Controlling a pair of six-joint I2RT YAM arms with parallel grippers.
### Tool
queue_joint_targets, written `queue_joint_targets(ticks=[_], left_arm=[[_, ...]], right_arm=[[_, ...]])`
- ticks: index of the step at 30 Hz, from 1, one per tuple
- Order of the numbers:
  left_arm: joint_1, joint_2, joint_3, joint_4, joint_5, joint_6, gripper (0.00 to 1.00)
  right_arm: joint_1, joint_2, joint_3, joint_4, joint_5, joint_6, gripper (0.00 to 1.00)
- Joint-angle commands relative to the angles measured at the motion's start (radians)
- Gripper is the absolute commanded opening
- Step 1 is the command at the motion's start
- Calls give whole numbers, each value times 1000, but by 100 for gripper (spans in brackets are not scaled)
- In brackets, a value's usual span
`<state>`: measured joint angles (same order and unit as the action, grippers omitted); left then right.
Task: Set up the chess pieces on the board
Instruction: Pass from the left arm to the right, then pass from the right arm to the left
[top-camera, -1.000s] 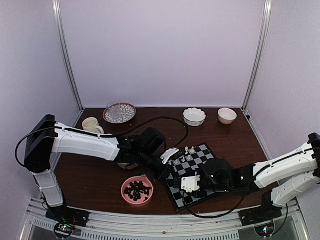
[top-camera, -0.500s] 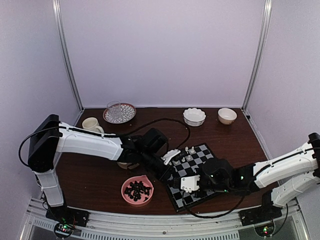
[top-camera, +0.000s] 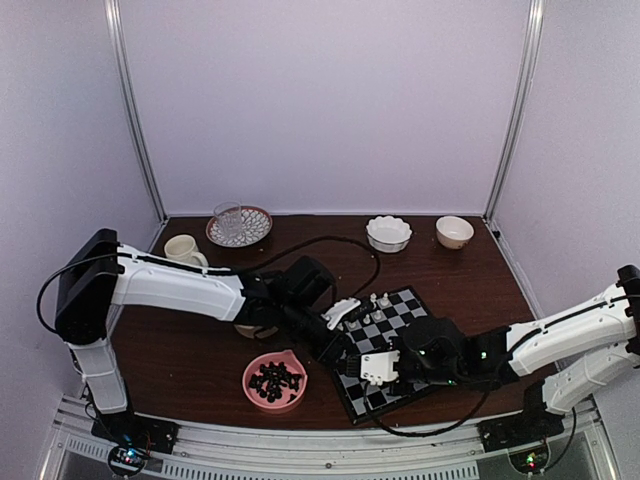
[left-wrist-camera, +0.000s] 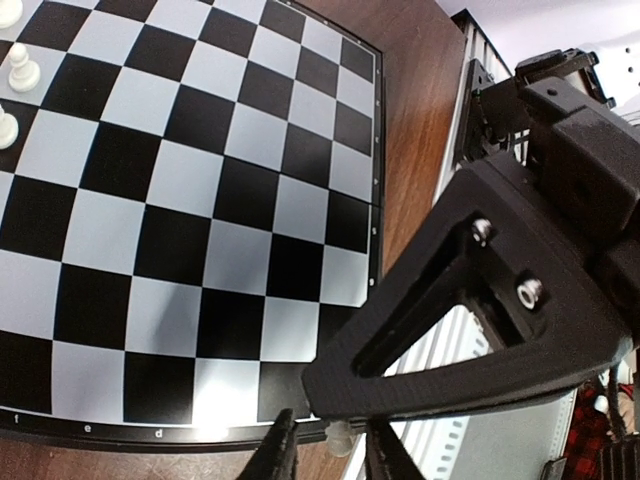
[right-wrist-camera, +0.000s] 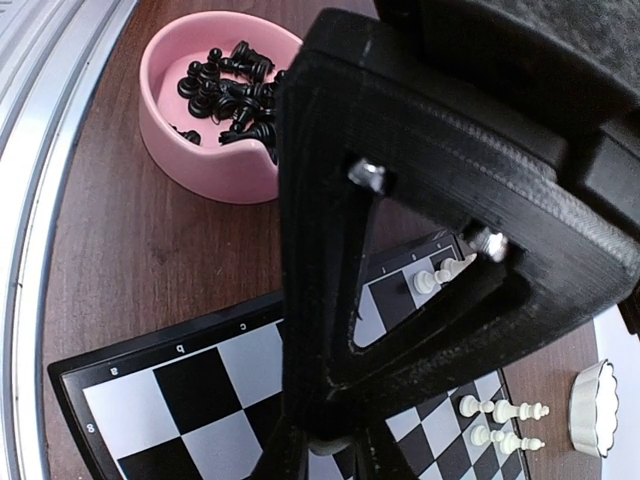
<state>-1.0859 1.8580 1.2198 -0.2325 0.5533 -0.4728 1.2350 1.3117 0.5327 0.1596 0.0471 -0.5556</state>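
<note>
The board (top-camera: 405, 305) lies at centre right, with several white chess pieces (top-camera: 375, 303) along its far side. My left gripper (left-wrist-camera: 333, 455) hangs at the board's (left-wrist-camera: 230, 180) lettered edge near a corner. Its jaws stand slightly apart around a small white piece (left-wrist-camera: 340, 437), with a gap on each side. More white pieces (left-wrist-camera: 18, 70) stand far across the board. My right gripper (right-wrist-camera: 328, 460) is low over the board's (right-wrist-camera: 190, 390) near side, shut on the same small white piece (right-wrist-camera: 328, 446) as my left. White pieces (right-wrist-camera: 500, 410) stand beyond it.
A pink bowl (top-camera: 250, 385) of black pieces (top-camera: 275, 380) sits left of the board, also seen in the right wrist view as the pink bowl (right-wrist-camera: 215, 170). At the back are a cream mug (top-camera: 182, 250), a glass on a plate (top-camera: 238, 225), a scalloped white bowl (top-camera: 388, 232) and a small cream bowl (top-camera: 454, 231).
The left gripper's jaws have parted from the white piece. The right gripper's jaws have closed in. Both arms have hardly shifted.
</note>
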Motion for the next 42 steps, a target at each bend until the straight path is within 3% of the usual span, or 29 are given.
queue_joint_targets(ticks=[1, 10, 19, 28, 42], left_arm=[[-5, -58, -24, 74, -23, 15, 25], [1, -235, -150, 184, -180, 40, 37], [2, -421, -442, 615, -343, 91, 56], [-4, -393, -468, 742, -372, 72, 41], [-6, -316, -418, 743, -288, 18, 37]], right_arm=[[3, -19, 26, 17, 42, 51, 12], [-18, -86, -2, 54, 35, 122, 12], [-66, -129, -35, 179, -43, 290, 9], [-69, -93, -42, 298, -74, 366, 9], [-69, -54, -51, 365, -52, 368, 10]])
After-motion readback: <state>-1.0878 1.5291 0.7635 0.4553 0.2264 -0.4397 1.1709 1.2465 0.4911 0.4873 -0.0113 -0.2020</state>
